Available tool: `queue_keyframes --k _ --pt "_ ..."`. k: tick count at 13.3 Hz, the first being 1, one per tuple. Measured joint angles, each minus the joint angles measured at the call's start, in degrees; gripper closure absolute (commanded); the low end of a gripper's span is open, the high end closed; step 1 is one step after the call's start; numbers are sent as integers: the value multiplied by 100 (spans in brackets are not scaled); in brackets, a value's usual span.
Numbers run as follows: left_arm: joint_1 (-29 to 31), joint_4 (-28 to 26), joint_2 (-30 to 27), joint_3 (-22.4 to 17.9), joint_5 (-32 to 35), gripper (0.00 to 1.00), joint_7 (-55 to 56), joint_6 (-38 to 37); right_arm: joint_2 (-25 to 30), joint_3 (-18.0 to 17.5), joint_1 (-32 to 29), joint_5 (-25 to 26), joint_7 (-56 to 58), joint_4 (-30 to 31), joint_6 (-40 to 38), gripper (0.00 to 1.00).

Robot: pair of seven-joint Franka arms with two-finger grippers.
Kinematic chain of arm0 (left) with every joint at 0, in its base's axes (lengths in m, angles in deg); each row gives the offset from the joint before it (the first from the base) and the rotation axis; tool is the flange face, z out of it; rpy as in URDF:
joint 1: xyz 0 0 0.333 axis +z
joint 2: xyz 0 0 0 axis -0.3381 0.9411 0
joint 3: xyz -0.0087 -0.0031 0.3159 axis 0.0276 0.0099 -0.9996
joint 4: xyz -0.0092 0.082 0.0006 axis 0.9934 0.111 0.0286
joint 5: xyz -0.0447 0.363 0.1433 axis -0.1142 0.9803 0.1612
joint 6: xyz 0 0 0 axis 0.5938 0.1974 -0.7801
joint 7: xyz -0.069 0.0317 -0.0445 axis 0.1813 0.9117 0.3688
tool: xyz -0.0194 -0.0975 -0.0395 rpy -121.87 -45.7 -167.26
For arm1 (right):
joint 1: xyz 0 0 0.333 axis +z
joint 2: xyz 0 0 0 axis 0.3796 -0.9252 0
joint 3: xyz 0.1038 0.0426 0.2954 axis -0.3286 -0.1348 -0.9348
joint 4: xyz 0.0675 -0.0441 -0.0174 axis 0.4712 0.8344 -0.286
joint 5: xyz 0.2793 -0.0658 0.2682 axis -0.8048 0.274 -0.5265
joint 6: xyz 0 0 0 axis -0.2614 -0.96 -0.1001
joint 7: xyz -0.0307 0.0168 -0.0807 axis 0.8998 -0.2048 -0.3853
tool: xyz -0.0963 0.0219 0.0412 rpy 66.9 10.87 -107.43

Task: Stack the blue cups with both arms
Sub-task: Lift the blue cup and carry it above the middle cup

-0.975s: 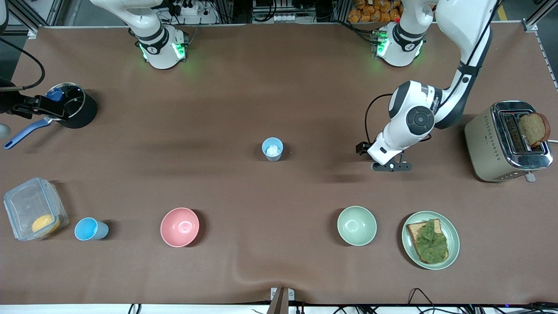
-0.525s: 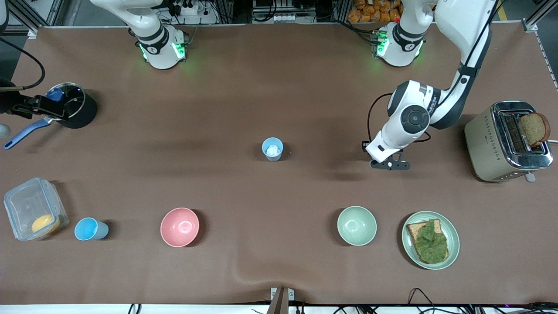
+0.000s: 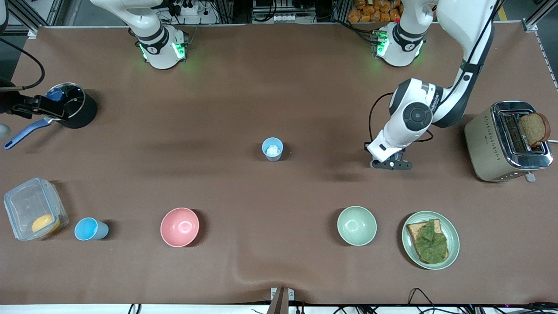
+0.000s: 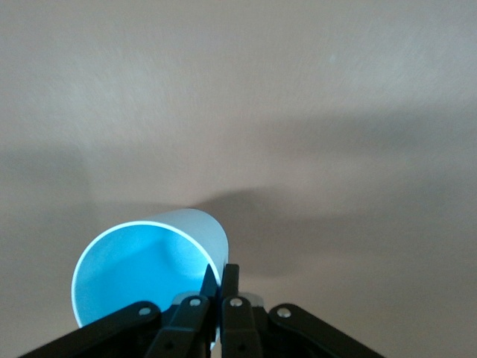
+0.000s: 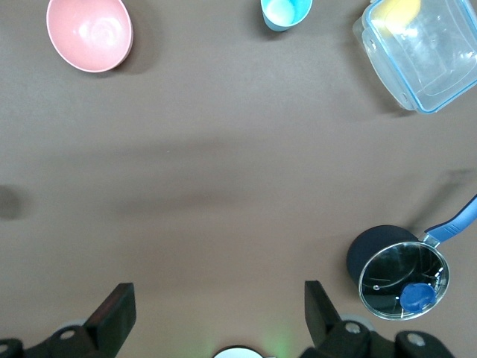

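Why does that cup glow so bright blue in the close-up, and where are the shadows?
Left wrist view: light glows through the blue cup pinched in the left gripper, with soft shadow bands on the table. Front view: a shadow lies beside each cup and bowl.

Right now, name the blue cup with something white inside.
The paler cup at mid-table. The cup beside the clear box and the one pinched by the left gripper show plain blue insides. The right gripper waits, open.
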Motion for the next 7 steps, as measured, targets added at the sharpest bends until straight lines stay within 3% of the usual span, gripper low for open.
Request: queue_keyframes --k 4,7 --pt "-144 309 -638 276 0 100 -6 -123 -1 0 -2 0 4 6 0 0" --pt "-551 731 -754 588 -145 100 147 -170 -1 1 -5 0 4 7 0 0"
